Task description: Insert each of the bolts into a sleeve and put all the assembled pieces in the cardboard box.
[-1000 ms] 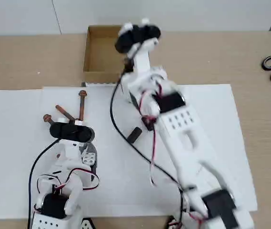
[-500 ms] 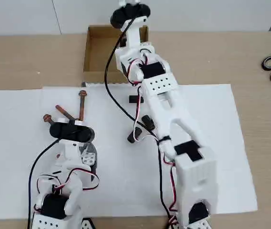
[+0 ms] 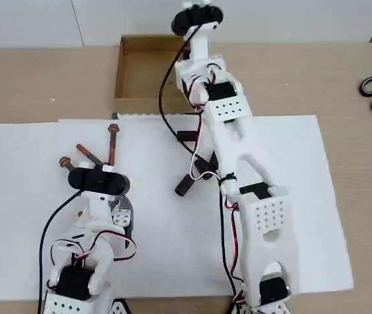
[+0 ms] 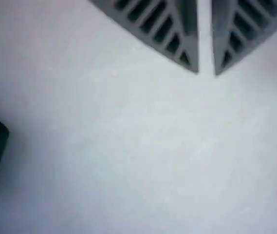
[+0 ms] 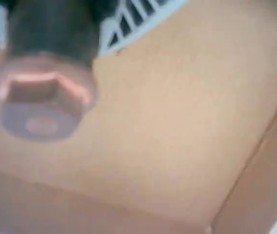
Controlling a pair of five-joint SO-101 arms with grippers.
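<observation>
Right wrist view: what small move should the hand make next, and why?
Probably open the right hand: it holds the sleeved bolt just above the floor of the cardboard box, so the piece should drop inside.

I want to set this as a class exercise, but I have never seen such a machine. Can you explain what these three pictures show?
A left arm and a right arm, both small robots, sit at a table. One picture looks down from above; the other two come from a camera on each wrist. On the white paper lie three bolts and loose black sleeves. The right tool holds a sleeved bolt above the box. The left tool hangs over the paper, empty.
</observation>
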